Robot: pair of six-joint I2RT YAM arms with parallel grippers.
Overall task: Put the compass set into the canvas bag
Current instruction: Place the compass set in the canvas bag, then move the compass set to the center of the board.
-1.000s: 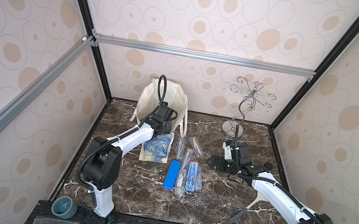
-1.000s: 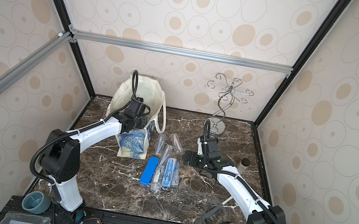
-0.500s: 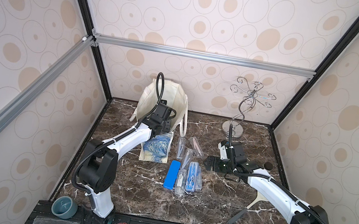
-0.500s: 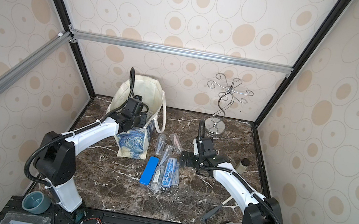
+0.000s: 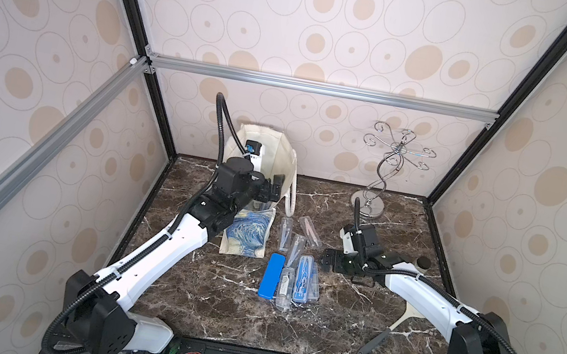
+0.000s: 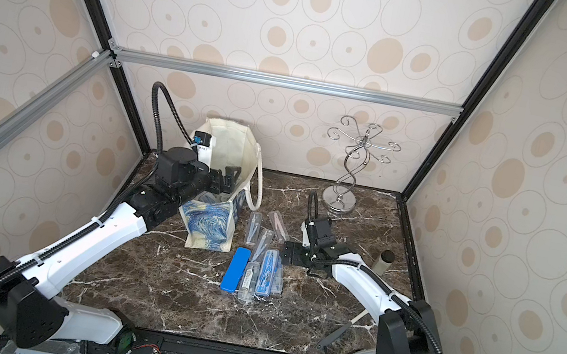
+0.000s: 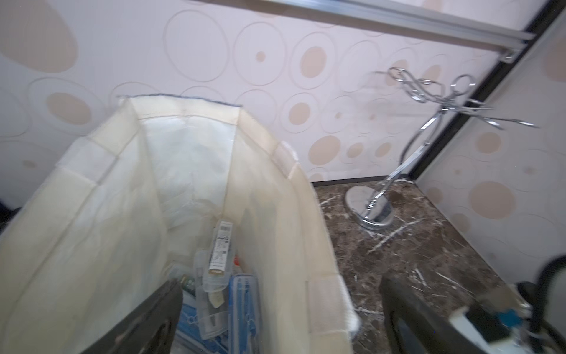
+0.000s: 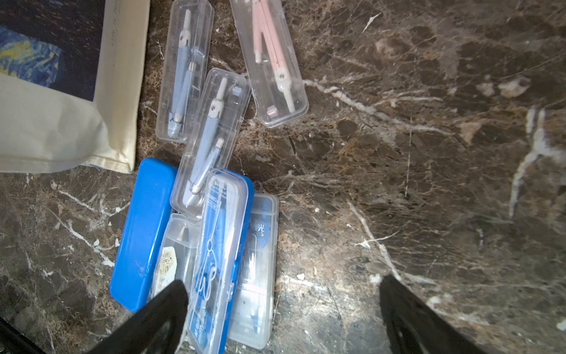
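Brown marble worktop [image 5: 211, 311], walled in by spotted wallpaper: a canvas bag [image 5: 247, 236] with a blue-and-yellow painted face is stood upright near the back left corner, its mouth gaping. The left gripper [image 5: 273, 188] is poised at the bag's mouth, its fingers spread wide with nothing gripped. In the wrist view one finger [image 7: 147, 318] is seen inside the bag and the other outside it, with the bag's side wall between them. Several compass sets [image 7: 217, 275] in plastic cases are seen lying at the bottom of the bag. A further cluster of cased compasses [image 5: 291, 266] is spread at the middle of the worktop, just beside the bag's foot. A solid blue case [image 5: 271, 275] is placed at the cluster's left and a pink compass [image 8: 272, 58] in a clear case at its back. The right gripper [image 5: 325, 261] is held low at the cluster's right side, opened wide and empty. A chrome wire stand [image 5: 367, 207] is placed near the back edge, and a small dark-lidded jar [image 5: 423, 265] near the right edge.
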